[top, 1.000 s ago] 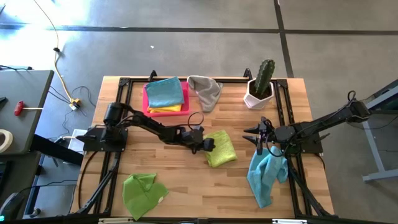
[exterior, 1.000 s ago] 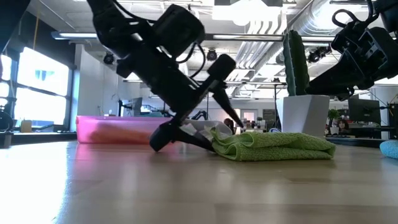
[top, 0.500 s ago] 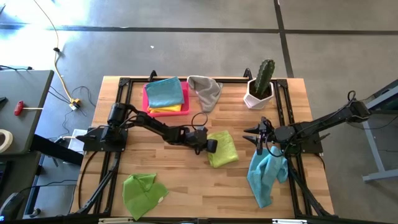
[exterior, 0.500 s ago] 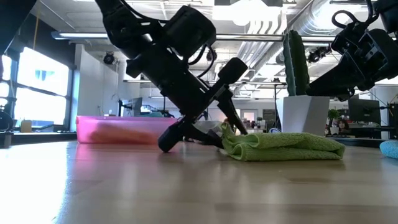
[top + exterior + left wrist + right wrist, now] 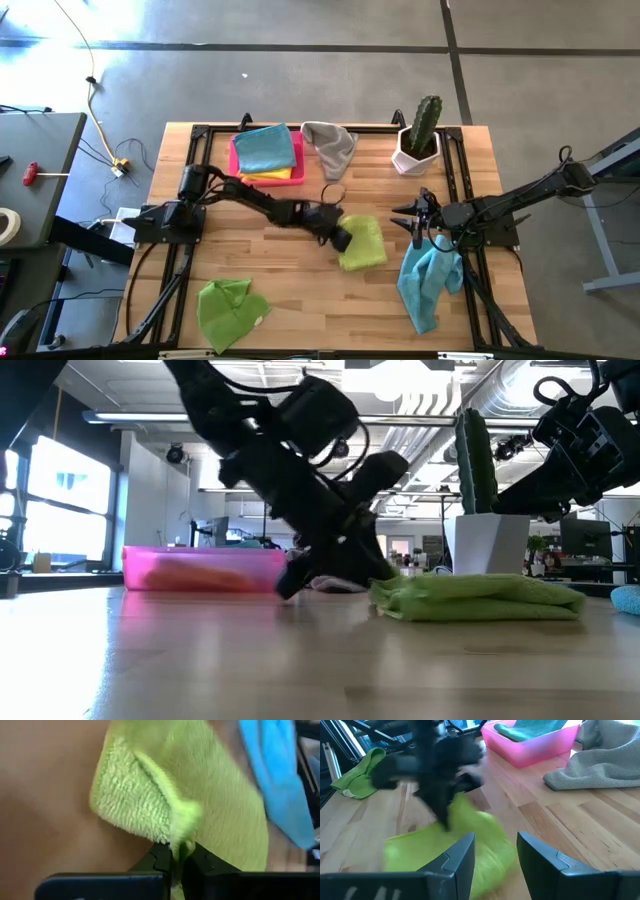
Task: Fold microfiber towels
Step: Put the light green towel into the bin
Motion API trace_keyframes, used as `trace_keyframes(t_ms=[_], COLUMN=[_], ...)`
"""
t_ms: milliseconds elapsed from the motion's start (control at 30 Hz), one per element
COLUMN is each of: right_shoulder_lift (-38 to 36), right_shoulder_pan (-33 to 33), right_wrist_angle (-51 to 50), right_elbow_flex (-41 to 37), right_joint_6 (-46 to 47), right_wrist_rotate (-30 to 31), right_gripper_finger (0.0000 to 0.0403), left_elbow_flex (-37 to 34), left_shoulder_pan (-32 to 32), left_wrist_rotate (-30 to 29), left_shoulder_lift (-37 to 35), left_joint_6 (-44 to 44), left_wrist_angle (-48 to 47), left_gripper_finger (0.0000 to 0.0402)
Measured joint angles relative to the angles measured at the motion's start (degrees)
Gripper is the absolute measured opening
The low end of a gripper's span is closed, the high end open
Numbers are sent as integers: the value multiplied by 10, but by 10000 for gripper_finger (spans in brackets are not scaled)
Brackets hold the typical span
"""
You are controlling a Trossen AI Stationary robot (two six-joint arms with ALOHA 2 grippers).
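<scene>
A folded lime towel [image 5: 365, 243] lies flat on the table's middle. My left gripper [image 5: 345, 238] is at its left edge and shut on it; the left wrist view shows the lime towel [image 5: 210, 795] just beyond the fingers. My right gripper [image 5: 417, 222] hovers open to the towel's right, nothing between its fingers [image 5: 465, 855]. A light blue towel [image 5: 430, 280] lies crumpled under the right arm, a green towel [image 5: 230, 308] near the front left edge, and a grey towel [image 5: 330, 145] at the back. My left gripper pinches a raised ridge of cloth at the lime towel's left edge [image 5: 181, 839] between its two fingers. The fingers [image 5: 340, 565] slant down from the table's left. The rest of the towel [image 5: 480, 598] lies flat on the table.
A pink tray [image 5: 240, 170] at the back holds a light blue towel [image 5: 265, 148] on a yellow one. A cactus in a white pot [image 5: 418, 140] stands at the back right. Black frame rails [image 5: 190, 200] run along the table's sides.
My left gripper has moved toward the table's right edge against the lime towel and has shut on its left edge. The towel has slid a little toward the right and its left edge has bunched up.
</scene>
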Motion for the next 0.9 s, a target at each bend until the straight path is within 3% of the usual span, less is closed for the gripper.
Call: trace_keyframes(t_ms=[300, 600, 900], right_shoulder_lift=[0, -1, 0], right_shoulder_pan=[0, 0, 0], right_wrist_angle=[0, -6, -12], right_elbow_flex=[0, 0, 0], right_joint_6=[0, 0, 0], right_wrist_rotate=[-2, -2, -1], right_gripper_finger=[138, 138, 138], left_elbow_flex=[127, 218, 222], left_shoulder_pan=[82, 187, 322], left_wrist_rotate=[104, 130, 45], left_shoulder_lift=[-2, -70, -108], left_joint_6=[143, 287, 364], left_wrist_angle=[-173, -448, -628], left_gripper_finger=[5, 5, 5])
